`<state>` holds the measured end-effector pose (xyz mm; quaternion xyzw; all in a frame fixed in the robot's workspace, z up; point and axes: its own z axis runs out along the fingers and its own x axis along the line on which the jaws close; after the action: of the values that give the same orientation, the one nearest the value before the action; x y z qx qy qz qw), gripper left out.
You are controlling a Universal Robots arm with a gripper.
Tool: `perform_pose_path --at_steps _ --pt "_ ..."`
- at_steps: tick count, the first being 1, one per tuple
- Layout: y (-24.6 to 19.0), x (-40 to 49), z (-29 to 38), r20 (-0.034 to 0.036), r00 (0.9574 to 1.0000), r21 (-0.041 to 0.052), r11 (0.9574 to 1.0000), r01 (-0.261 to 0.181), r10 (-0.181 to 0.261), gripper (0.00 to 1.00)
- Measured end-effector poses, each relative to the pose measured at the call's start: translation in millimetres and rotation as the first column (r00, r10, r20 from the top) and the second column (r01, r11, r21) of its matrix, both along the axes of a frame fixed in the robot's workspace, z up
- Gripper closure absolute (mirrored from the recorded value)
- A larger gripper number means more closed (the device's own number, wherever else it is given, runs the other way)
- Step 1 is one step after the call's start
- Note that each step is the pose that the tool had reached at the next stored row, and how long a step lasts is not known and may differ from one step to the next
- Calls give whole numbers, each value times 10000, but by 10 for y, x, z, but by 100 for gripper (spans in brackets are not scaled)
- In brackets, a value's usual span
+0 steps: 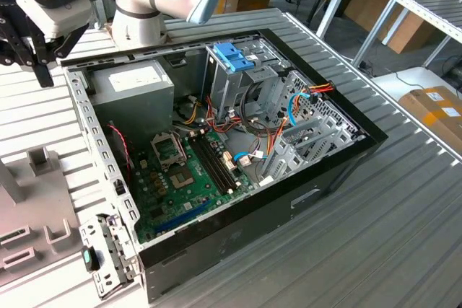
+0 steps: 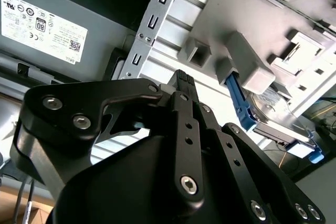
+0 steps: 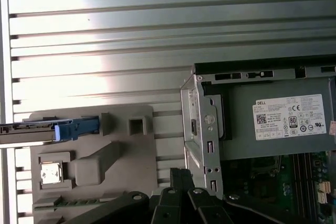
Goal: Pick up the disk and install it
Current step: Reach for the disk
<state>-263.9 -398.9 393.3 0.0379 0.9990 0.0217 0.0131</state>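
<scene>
While the opened computer case (image 1: 289, 207) lies flat on the ribbed metal bench (image 1: 404, 250), the robot arm (image 1: 144, 5) holds its tool (image 2: 182, 79) in the air near the corner of the case where the grey power-supply box (image 3: 278, 121) sits. The tool's black fingers (image 3: 175, 178) are pressed together with nothing between them. The disk (image 2: 274, 113), silver-grey with a blue plastic bracket (image 2: 237, 100) along one side, stands on edge in a slot of a grey moulded fixture (image 3: 105, 156). The fixture rests on the bench just beside the case. The disk is outside the case, and the tool is not touching it. Inside the case, a metal drive cage (image 1: 224, 91) topped by a blue latch (image 1: 234, 55) rises beside the green motherboard (image 1: 184, 178), with red, orange and blue cables (image 1: 274, 131) looping around it.
</scene>
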Motion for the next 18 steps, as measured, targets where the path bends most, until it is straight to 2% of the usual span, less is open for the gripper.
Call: perform_pose_path --at_steps 18 --pt "0 -191 0 0 10000 0 10000 0 0 90"
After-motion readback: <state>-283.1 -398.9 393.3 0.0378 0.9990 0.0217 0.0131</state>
